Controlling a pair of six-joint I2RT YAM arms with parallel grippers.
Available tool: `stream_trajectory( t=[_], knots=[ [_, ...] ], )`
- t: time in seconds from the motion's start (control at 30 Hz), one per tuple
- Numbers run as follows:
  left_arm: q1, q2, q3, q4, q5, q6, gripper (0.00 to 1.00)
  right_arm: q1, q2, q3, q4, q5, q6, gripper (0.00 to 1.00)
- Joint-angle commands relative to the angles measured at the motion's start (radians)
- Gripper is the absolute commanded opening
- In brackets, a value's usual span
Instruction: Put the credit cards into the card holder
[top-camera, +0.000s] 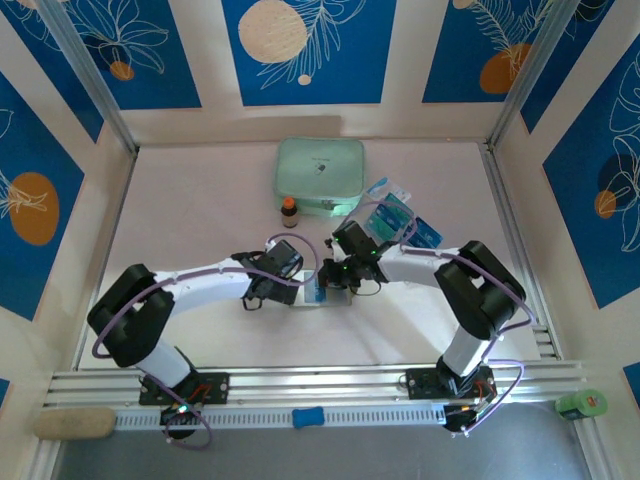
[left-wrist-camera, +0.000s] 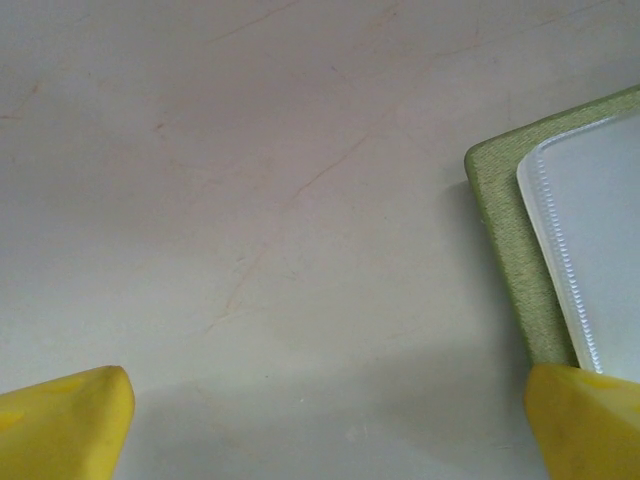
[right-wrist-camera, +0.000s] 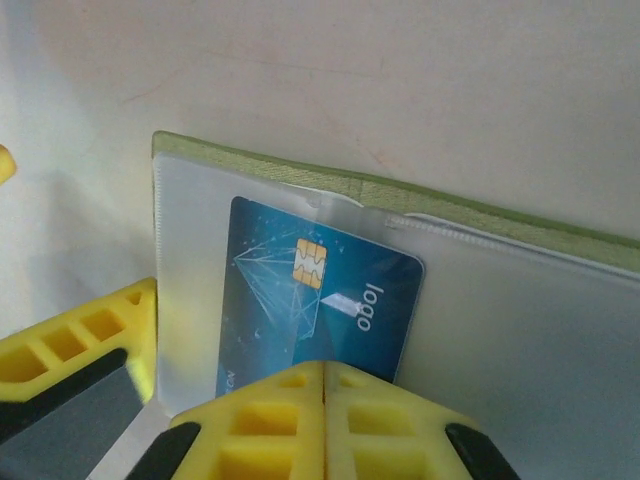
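Seating one dark-blue plastic credit card (right-wrist-camera: 300, 290), with its gold chip and pale "logo" print facing up, looks to be the step in hand.

- **Holder:** the olive-green fabric card holder (right-wrist-camera: 300, 178) lies open and flat on the pale table (left-wrist-camera: 250, 150), midway between the two arms. Its clear plastic pocket (right-wrist-camera: 520, 330) faces up.
- **Card:** it lies on the holder's inner face. Its far end appears to sit under the film, though how deep cannot be told.
- **Right gripper (right-wrist-camera: 325, 375):** the yellow fingers are closed against each other with no gap. Their tips sit over the card's near edge, apparently touching it.
- **Left gripper (left-wrist-camera: 325, 390):** it is spread wide. One yellow finger (left-wrist-camera: 585, 425) rests at the holder's near corner, and the other is over bare table, well apart from the holder.
- **Handling note:** push low and straight along the card's length so the film does not buckle or lift. Pin the holder with the left finger, as the smooth table will likely let it slide.
- **Remaining stock:** more blue and teal cards (top-camera: 392, 215) lie beyond the right arm, near a mint-green zip case (top-camera: 320, 175).
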Motion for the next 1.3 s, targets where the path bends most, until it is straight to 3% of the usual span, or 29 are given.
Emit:
stream_trajectory(
  t=[0.0,0.27,0.63,0.87,1.27],
  knots=[
    [0.009,0.015,-0.006,0.009,0.013,-0.003,1.0,0.027,0.038,0.035,-0.035,0.012,-0.016,0.06],
    [0.01,0.014,-0.007,0.011,0.013,-0.002,1.0,0.087,0.078,0.106,-0.052,0.002,0.002,0.01],
    [0.011,-0.039,-0.015,-0.007,0.01,-0.005,1.0,0.036,-0.057,0.07,-0.094,0.032,0.001,0.02],
    [0.018,-0.098,-0.049,-0.022,0.008,-0.014,1.0,0.037,-0.035,0.054,-0.08,0.03,0.001,0.01],
    [0.024,-0.059,-0.092,0.011,0.007,-0.029,1.0,0.057,0.016,0.053,-0.066,0.031,0.0,0.01]
  ],
)
